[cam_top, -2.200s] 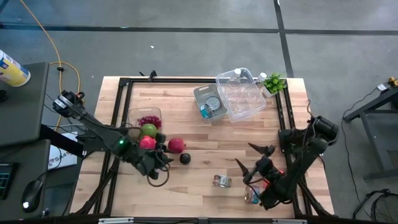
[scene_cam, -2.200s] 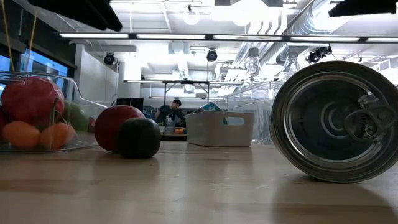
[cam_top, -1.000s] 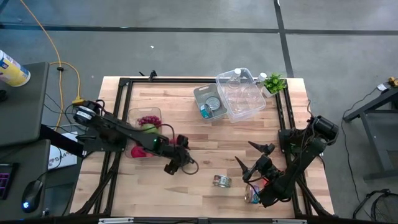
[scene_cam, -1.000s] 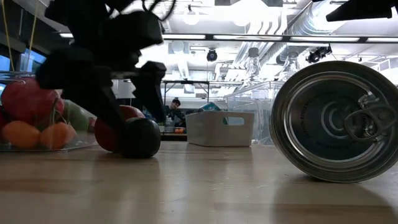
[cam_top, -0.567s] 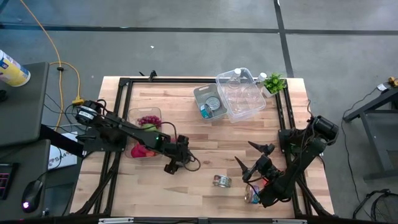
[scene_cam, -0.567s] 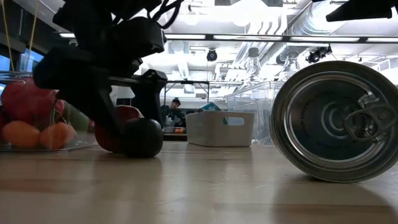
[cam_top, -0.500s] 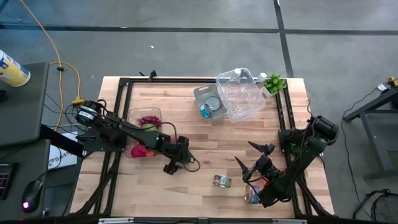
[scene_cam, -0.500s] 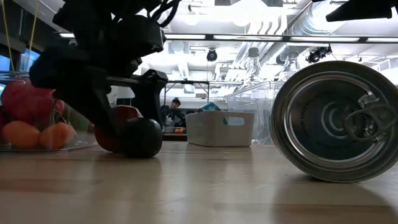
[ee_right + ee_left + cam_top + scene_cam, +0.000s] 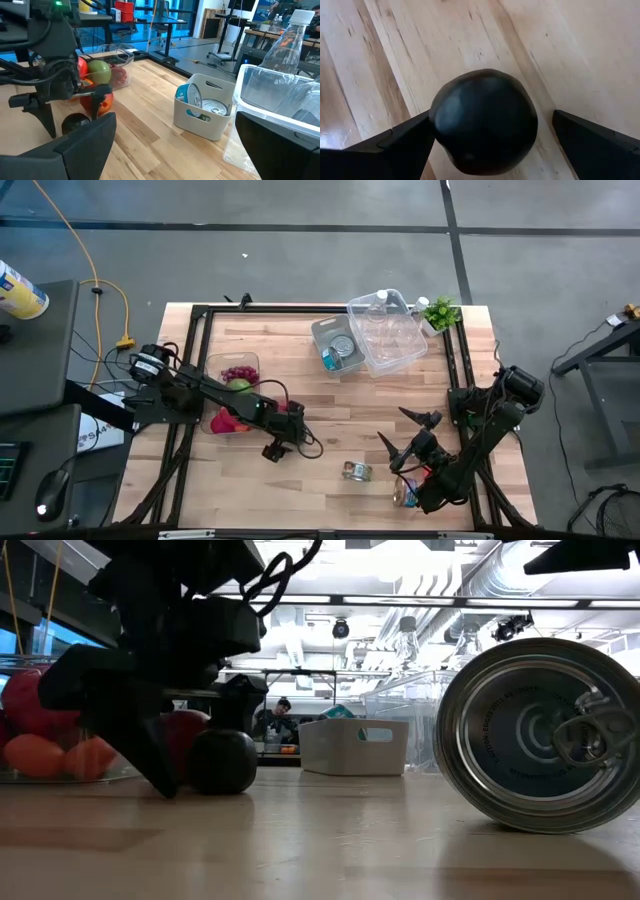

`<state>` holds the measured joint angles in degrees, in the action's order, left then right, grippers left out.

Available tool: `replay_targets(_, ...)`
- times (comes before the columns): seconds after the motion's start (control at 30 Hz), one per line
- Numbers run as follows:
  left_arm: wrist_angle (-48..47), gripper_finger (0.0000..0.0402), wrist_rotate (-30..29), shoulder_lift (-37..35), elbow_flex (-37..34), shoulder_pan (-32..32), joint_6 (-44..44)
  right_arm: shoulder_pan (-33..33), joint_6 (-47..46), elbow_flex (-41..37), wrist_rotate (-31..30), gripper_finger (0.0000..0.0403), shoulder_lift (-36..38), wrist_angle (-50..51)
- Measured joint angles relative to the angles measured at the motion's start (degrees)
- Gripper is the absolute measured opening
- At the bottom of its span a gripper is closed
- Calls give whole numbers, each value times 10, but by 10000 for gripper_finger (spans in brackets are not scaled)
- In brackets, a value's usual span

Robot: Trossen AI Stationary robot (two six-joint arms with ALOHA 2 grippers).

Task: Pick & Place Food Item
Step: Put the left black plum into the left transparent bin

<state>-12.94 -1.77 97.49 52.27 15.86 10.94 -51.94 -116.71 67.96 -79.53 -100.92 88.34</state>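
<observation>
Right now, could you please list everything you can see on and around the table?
dark fruit: one, near-black, on the wood between the left fingers
red fruit: one, just behind the dark fruit
clear bowl: one, holding fruit, table's left
grey bin: one, holding cans, far middle
clear tub: one, with bottles, beside the bin
can: one, silver, on its side, near edge
plant: one, green, far right corner
left gripper: open, straddling the dark fruit
right gripper: open, waiting at the right

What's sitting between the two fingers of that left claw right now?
A dark round fruit sits on the wooden table between the open left gripper fingers, shown best in the left wrist view. They have not closed on it.
</observation>
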Motion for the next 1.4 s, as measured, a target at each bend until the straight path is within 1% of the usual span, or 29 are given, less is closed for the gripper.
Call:
replay_targets(0.1, -1, 377, 0, 0, 0, 0, 1, 0, 0, 0, 0, 396, 0, 0)
replay_targets(0.27, -1, 356, 4, 0, 0, -1, 2, 0, 0, 0, 0, 396, 0, 0)
replay_targets(0.73, -1, 244, 4, 0, 0, -2, 2, 0, 1, 0, 0, 396, 0, 0)
replay_targets(0.83, 1, 235, 14, 0, 3, -2, 0, 0, 2, 0, 0, 396, 0, -1)
replay_targets(0.9, 0, 234, 30, 0, 16, -1, 0, 0, 2, 0, 0, 396, 0, -1)
replay_targets(0.97, -7, 233, 34, -7, 30, 3, 5, 0, 2, 0, 0, 396, 0, -1)
replay_targets(1.13, -91, 232, 4, -57, 69, 11, 4, 0, 13, 0, 0, 396, 0, -7)
replay_targets(1.33, -178, 231, -17, -153, 89, 15, -68, 0, 15, 0, 6, 396, 0, -10)
replay_targets(1.4, -217, 231, -46, -187, 89, 20, -94, 0, 15, 0, 6, 396, 0, -10)
